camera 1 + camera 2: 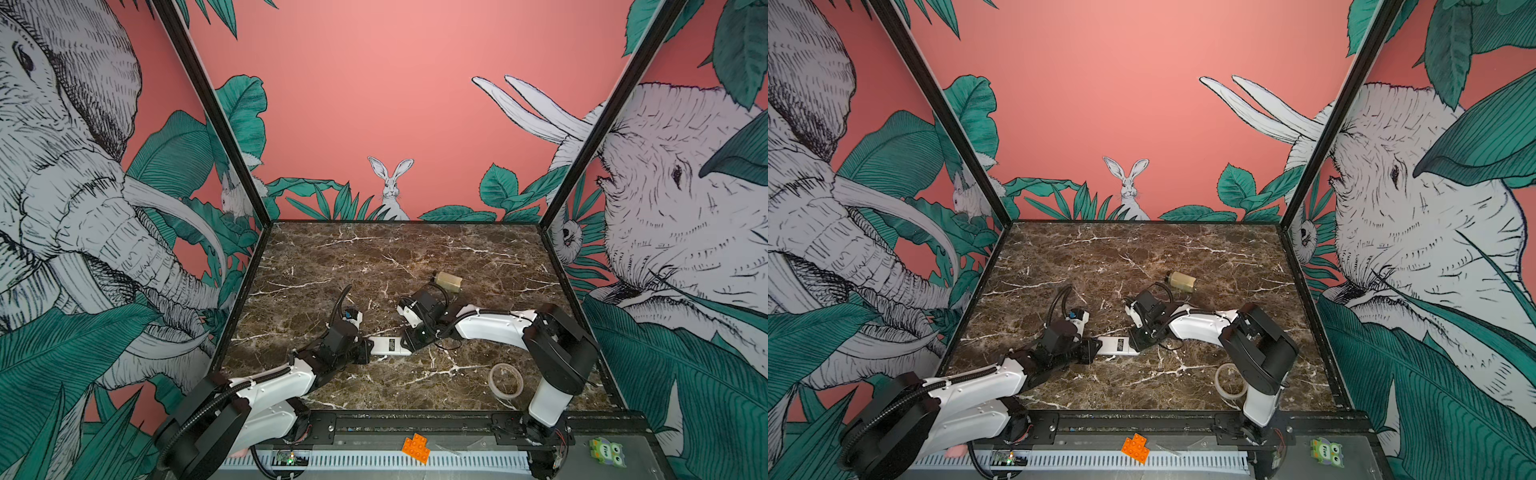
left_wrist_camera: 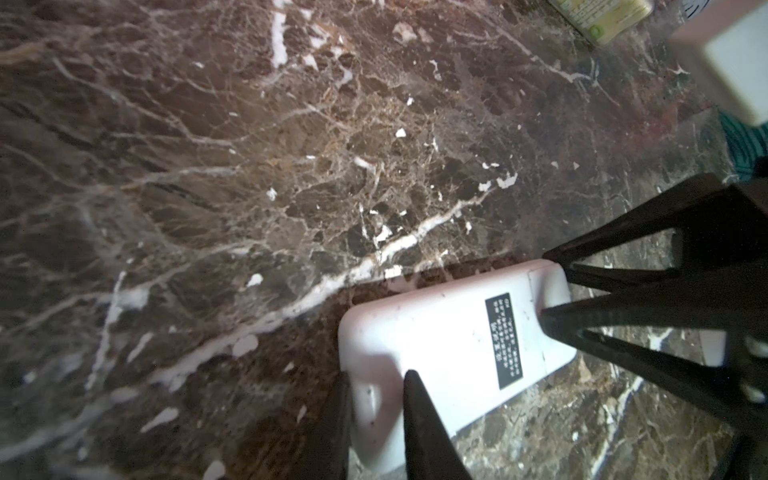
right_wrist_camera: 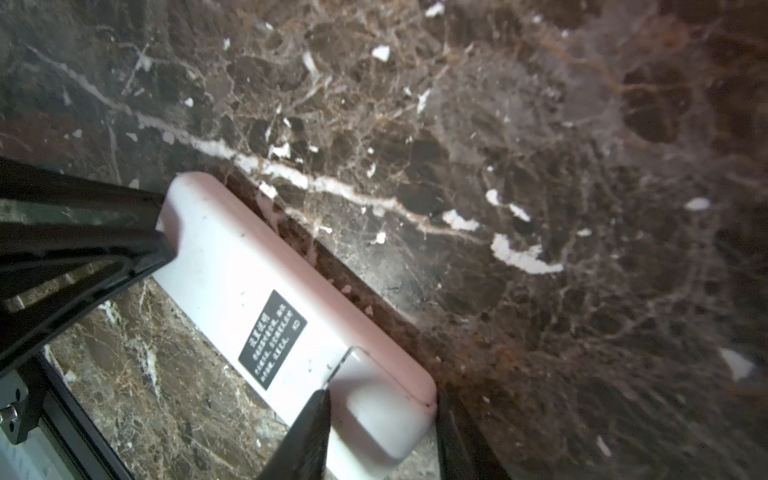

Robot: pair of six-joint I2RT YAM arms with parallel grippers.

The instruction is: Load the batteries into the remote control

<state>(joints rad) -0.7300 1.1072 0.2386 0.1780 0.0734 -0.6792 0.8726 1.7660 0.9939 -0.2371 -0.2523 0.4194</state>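
Marble tbl [image 1: 374, 257] – remote [image 1: 388, 345], beige block [image 1: 448, 281], tape roll [image 1: 491, 380]

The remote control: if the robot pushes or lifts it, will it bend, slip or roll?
Probably stiff: the remote control looks like a hard white plastic shell lying flat, back up. Its smooth back may be slippery. Being flat and boxy, it should slide rather than roll on the marble table.

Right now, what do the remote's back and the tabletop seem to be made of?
Remote control: likely moulded plastic, white and smooth; rounded corners, a seam line and a stuck-on black label show. Tabletop: brown marble look with white veins and a slight sheen; real stone or printed laminate, I cannot tell.
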